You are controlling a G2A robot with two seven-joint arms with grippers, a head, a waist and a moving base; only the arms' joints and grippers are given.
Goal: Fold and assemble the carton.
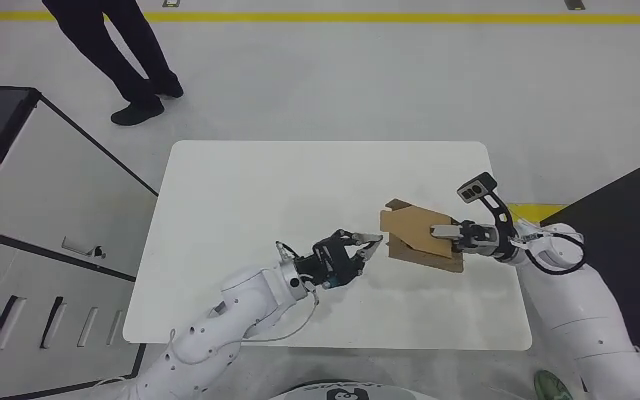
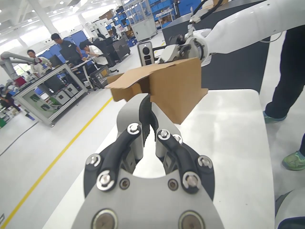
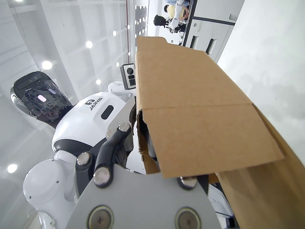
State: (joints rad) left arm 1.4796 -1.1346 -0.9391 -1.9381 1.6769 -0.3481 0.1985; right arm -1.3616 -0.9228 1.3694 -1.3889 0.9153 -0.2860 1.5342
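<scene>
The left pincer (image 1: 370, 246) is hovering high over the counter (image 1: 280, 200). Its fingers are drawn close together on nothing, tips just beside a flap of the carton (image 1: 425, 240), probably lining up to push that flap in. The carton is held up half-opened over the counter's right side, flaps sticking out. Its brown faces are showing no readable print. The right pincer (image 1: 440, 231) is pinching its upper wall, apparently steadying it for folding.

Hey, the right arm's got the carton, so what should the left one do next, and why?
Probably ease the left gripper forward onto the open flap facing it: the right gripper grips the carton at its far side, and that flap stands unfolded, just ahead.
</scene>
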